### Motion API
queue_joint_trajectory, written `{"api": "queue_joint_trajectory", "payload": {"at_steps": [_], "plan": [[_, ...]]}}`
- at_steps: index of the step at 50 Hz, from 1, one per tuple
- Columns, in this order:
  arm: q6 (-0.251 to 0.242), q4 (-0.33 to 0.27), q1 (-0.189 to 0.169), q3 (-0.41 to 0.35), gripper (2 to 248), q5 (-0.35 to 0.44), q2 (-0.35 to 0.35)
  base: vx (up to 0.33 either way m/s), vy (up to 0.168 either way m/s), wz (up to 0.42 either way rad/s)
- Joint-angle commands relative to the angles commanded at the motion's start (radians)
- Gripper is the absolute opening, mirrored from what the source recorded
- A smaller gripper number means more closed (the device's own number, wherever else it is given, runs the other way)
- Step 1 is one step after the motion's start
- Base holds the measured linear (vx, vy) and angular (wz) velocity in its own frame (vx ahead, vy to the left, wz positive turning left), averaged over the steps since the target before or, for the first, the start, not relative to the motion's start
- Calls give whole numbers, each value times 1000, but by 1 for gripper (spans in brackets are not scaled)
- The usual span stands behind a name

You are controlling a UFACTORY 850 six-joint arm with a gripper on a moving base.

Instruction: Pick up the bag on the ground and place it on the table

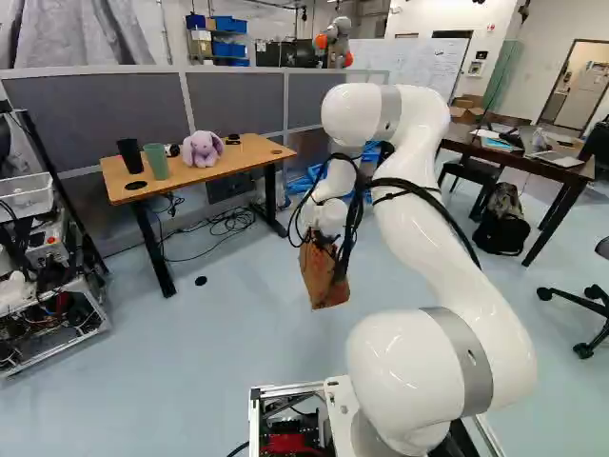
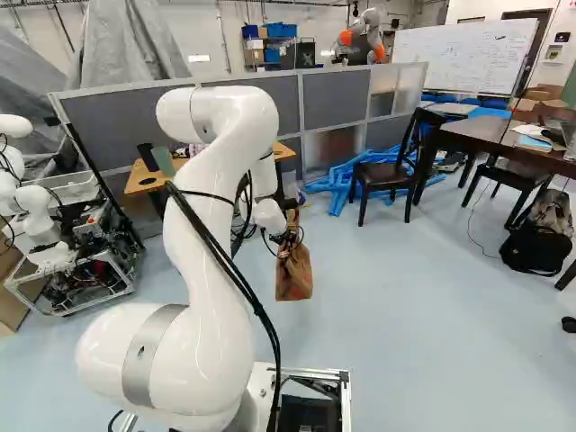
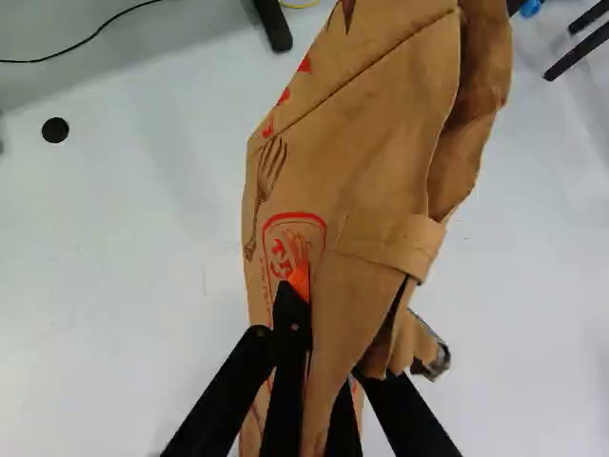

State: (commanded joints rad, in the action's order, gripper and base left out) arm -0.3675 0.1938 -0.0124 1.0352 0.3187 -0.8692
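Closest to you, your white arm [image 1: 433, 228] rises from its base joint and reaches forward. At its end, the black gripper [image 3: 322, 347] is pinching folded brown paper near the top of the bag [image 3: 371, 162]; one orange pad [image 3: 299, 282] shows against the paper. The bag hangs in the air above the pale floor [image 1: 238, 381], leaning a little in the left base view.

Beyond it, at the left of the left base view, stands the light wooden table [image 1: 128, 193], likely your goal. It holds a black cup [image 1: 130, 155], a green cup [image 1: 156, 161] and a purple toy rabbit [image 1: 202, 149]. A dark table [image 2: 468, 135] stands farther off on the other side.

The step in hand looks like the carry. Raise the bag until its bottom would pass over the tabletop edge, then swing left slowly so it doesn't sway. Aim for the table's right end, away from cups and rabbit. Lower until the base sits flat before letting go, as thin paper may tear or tip.

The second fingertip is hidden behind a fold, so you cannot judge how deep the grip is. The bag's contents are out of sight, its outline runs out of the wrist view, and your arm covers part of the wooden table in the right base view.
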Motion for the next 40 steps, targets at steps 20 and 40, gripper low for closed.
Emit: {"api": "queue_joint_trajectory", "payload": {"at_steps": [20, 40], "plan": [[0, 28, 0, -43, 21, -54, 71, 0, 0, 0], [0, 57, 0, -75, 21, -110, 138, 0, 0, 0]]}}
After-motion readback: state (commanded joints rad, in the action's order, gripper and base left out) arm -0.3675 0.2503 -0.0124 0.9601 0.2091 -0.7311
